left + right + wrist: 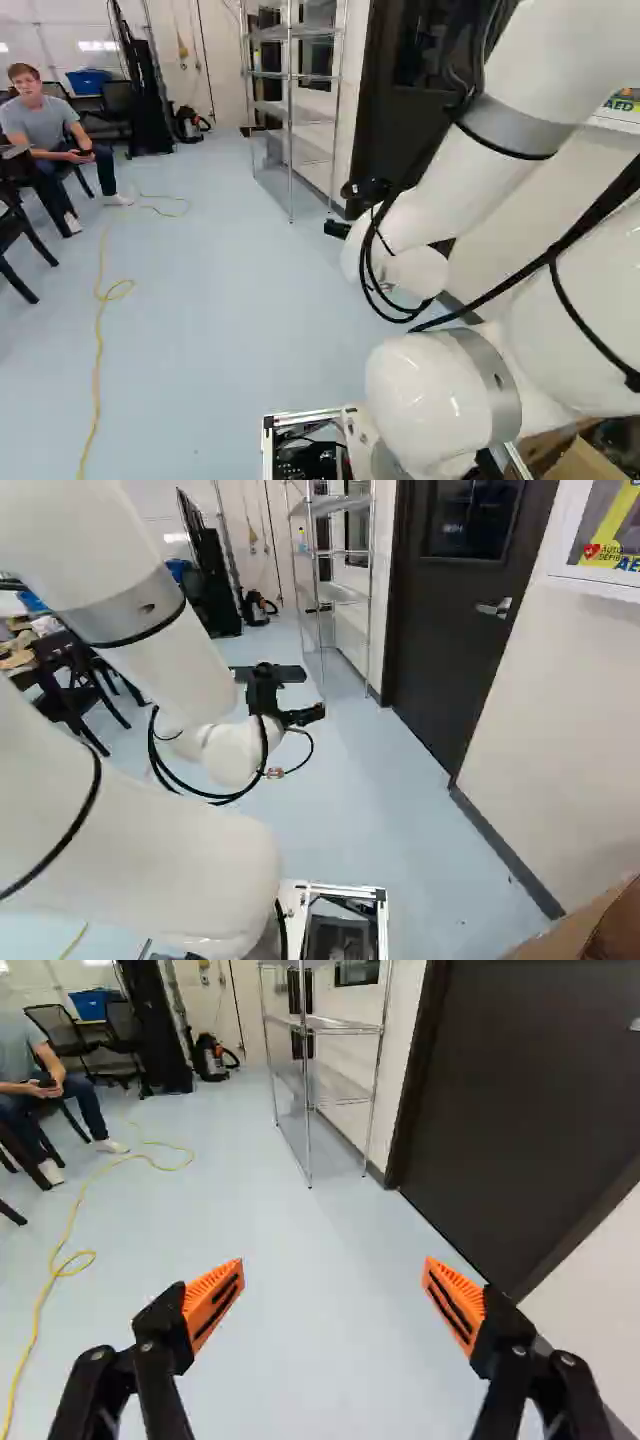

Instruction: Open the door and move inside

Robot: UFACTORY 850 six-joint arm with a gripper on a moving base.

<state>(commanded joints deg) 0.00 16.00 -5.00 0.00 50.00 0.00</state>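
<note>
The dark door (460, 610) stands closed in its frame, in the right wall at the right of the right base view. Its silver lever handle (494, 608) sits near the edge closer to the base. My gripper (302, 717) hangs over the floor, left of the door in that view and apart from it. In the wrist view the gripper (333, 1295) is wide open with nothing between its orange pads; the door (530, 1100) rises ahead and to one side, and only a bit of the handle (635, 1024) shows.
A wire shelf (290, 100) stands along the wall beyond the door. A yellow cord (100, 300) lies on the floor, with chairs (15, 235) near it. A white cabinet (600, 555) hangs on the wall nearer than the door. A cardboard box (580, 930) shows close by.
</note>
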